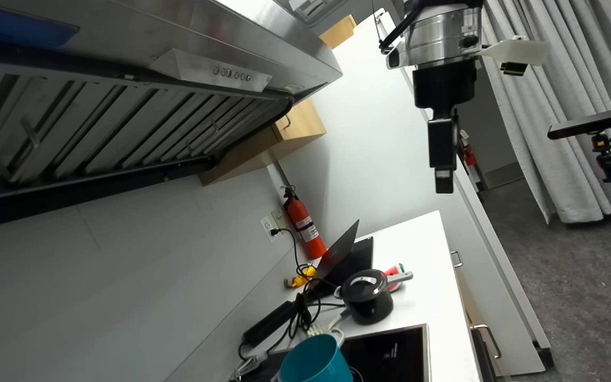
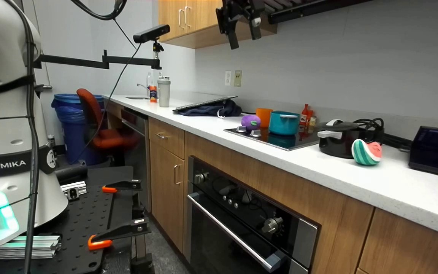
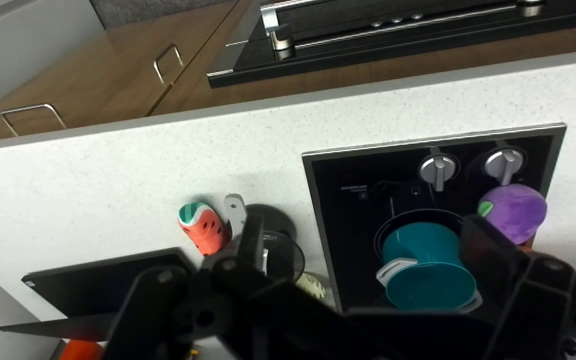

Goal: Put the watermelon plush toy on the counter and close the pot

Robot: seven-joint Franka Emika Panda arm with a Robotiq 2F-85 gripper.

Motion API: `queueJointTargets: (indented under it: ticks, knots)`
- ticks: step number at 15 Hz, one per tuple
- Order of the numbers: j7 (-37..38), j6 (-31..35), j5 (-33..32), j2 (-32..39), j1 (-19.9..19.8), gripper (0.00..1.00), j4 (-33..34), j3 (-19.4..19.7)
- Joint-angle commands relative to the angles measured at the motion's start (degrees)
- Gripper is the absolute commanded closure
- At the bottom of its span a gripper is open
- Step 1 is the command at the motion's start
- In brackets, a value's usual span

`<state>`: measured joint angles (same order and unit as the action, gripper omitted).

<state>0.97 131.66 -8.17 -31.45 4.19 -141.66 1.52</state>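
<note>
While beside one pot (image 2: 337, 144), one watermelon plush (image 2: 367, 153)

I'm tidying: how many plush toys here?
2: red-green watermelon plush toy beside the dark grey round pot; round purple plush toy by the silver cooktop knobs. Others may be hidden.

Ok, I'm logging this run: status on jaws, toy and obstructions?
Jaws open, empty, up high. Watermelon toy on the counter; pot beside it, lid on. Possible snag: pot handle, close to toy.
</note>
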Motion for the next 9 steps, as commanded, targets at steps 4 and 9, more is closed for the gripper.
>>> queueJointTargets:
  ticks: [4, 9]
  knots:
    - [-0.7, 0.0, 1.0, -0.1, -1.4, 0.0, -0.4, -1.2]
    - [-0.7, 0.0, 1.0, -0.2, -1.4, 0.0, -0.5, -1.2]
